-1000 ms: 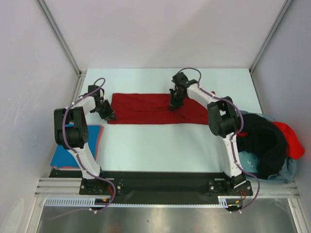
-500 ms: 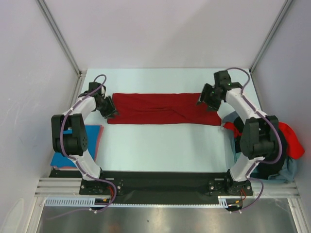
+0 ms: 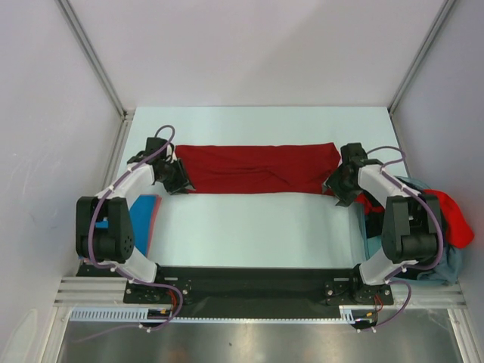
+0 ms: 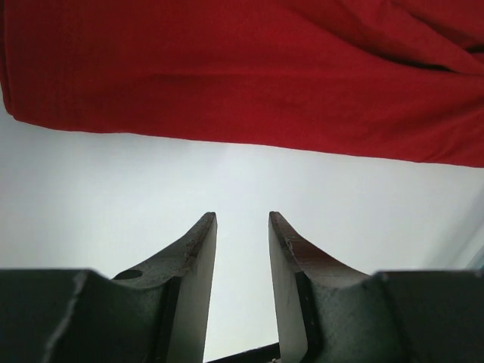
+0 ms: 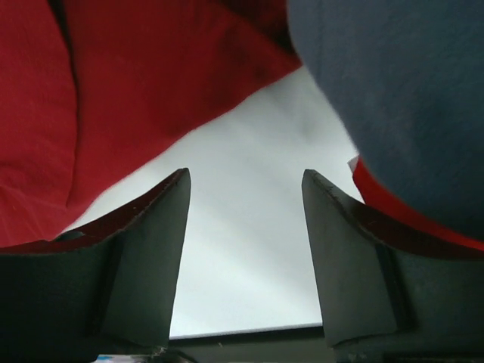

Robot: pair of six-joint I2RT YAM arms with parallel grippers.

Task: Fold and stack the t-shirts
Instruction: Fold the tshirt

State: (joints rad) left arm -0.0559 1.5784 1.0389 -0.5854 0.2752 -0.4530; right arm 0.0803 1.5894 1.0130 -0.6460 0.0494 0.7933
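A dark red t-shirt (image 3: pixel 257 168) lies folded into a long flat strip across the middle of the table. My left gripper (image 3: pixel 184 184) sits at the strip's near left corner. In the left wrist view the left gripper (image 4: pixel 242 221) is open by a narrow gap with only bare table between its fingers, and the red cloth (image 4: pixel 242 76) lies just ahead. My right gripper (image 3: pixel 336 190) is at the strip's near right corner. In its wrist view the right gripper (image 5: pixel 243 178) stands wide open and empty over the table, the dark red cloth (image 5: pixel 136 91) ahead to its left.
A folded bright blue t-shirt (image 3: pixel 142 215) lies by the left arm's base. At the right edge is a heap with a brighter red shirt (image 3: pixel 456 219) and a pale grey-blue one (image 3: pixel 452 266). Dark cloth (image 5: pixel 393 91) hangs close to the right gripper.
The right gripper went from the shirt's middle to its right end, then came nearer and opened, letting go of the cloth. The left gripper opened a little and shifted right and nearer.
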